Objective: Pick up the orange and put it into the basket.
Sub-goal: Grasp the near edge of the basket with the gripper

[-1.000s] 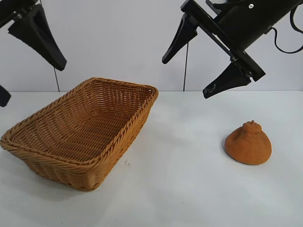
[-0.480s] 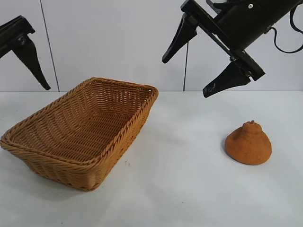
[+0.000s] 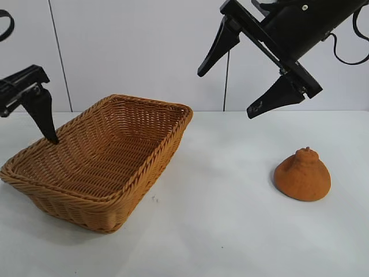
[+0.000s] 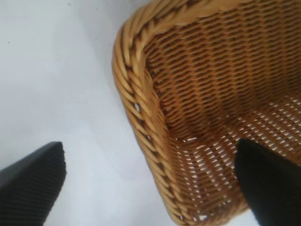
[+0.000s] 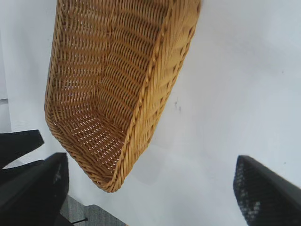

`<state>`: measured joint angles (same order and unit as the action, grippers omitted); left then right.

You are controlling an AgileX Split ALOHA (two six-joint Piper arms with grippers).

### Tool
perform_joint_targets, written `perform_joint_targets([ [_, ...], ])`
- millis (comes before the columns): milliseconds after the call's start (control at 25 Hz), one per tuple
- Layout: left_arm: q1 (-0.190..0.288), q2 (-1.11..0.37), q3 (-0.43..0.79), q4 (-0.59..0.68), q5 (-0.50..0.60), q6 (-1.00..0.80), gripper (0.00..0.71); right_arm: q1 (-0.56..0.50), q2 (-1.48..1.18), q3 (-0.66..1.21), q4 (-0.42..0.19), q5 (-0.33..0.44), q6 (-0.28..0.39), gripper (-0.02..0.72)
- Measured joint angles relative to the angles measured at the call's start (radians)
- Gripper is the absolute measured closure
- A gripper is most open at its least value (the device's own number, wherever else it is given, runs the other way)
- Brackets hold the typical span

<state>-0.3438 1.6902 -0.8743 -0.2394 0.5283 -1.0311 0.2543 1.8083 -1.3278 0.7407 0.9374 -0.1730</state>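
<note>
The orange point(image 3: 302, 175), a dull orange-brown cone with a top nub, sits on the white table at the right. It is out of both wrist views. The wicker basket point(image 3: 168, 151) stands at the left. My right gripper point(image 3: 226, 96) is open and empty. It hangs high above the table, between the basket and the orange. My left gripper point(image 4: 150, 186) is open and empty, low at the basket's far-left rim point(image 4: 141, 108). One of its fingers point(image 3: 41, 111) shows in the exterior view. The right wrist view shows the basket point(image 5: 157, 70) below my right gripper point(image 5: 150, 188).
The white table point(image 3: 230, 231) spreads bare between the basket and the orange. A white wall panel with a dark seam point(image 3: 226, 86) stands behind. A cable point(image 3: 346, 55) hangs from the right arm.
The left arm has come down from the upper left to the basket's left rim. The right arm, the orange and the basket have not moved.
</note>
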Motion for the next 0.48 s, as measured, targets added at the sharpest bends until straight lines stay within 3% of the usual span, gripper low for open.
perform_joint_targets([
  [360,-0.001,0.126,0.0,0.0,-0.103,-0.02,0.022,0.0,0.0,0.0,0.001,0.0,0.0,0.052],
  [440,-0.001,0.126,0.0,0.0,-0.105,-0.021,0.079,0.0,0.0,0.0,0.001,0.0,0.0,0.052],
  [480,-0.001,0.126,0.0,0.0,-0.105,-0.021,0.155,0.0,0.0,0.0,0.001,0.0,0.0,0.052],
])
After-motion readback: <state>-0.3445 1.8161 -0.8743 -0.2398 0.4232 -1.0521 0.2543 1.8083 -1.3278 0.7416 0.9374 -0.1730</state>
